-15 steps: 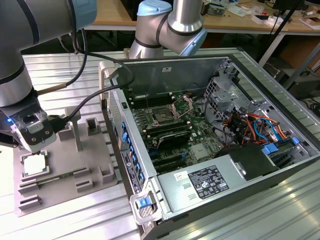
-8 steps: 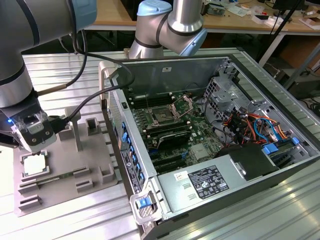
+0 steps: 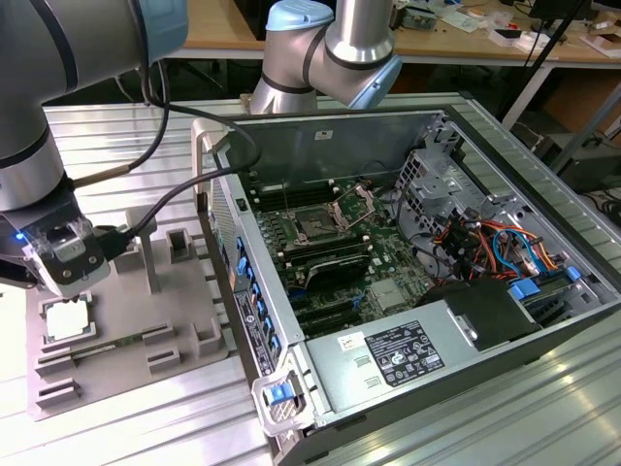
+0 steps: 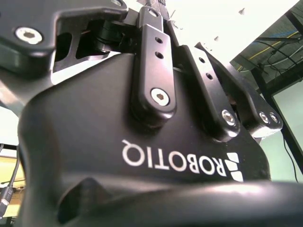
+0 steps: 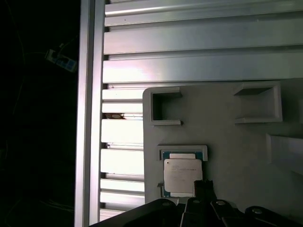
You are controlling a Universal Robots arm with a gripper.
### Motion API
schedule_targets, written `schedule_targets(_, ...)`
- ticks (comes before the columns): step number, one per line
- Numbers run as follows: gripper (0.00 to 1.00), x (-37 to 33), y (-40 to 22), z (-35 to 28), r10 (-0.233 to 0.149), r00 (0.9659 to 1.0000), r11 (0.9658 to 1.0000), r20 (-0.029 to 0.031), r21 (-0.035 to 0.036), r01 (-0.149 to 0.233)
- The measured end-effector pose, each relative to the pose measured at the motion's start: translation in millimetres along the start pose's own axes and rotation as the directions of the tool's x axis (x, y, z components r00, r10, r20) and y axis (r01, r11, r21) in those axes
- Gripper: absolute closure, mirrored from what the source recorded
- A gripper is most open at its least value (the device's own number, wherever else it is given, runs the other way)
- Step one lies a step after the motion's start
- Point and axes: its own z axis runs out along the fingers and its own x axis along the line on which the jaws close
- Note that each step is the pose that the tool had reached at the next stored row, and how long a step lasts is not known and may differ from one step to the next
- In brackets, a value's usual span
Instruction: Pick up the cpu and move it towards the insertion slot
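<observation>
Exterior view, lower left: the gripper hovers just above the cpu, which lies flat in a recess of the grey fixture. The gripper is closed. A good grasp probably needs square alignment, a hold on the edges and a straight lift. At centre, inside the case, the slot looks empty.

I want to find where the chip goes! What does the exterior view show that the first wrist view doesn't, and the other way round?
Exterior view extra: the open computer case with the insertion slot inside, and the robot arm. First wrist view extra: the dark gap beside the ribbed metal table. Both: the cpu resting in the grey fixture on that table.
</observation>
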Motion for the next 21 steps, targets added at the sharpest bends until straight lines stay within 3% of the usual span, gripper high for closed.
schedule_targets(21, 0.89, 0.5, -0.3, 7.9, 0.0, 1.0, 1.0, 0.0001, 0.0, 0.0)
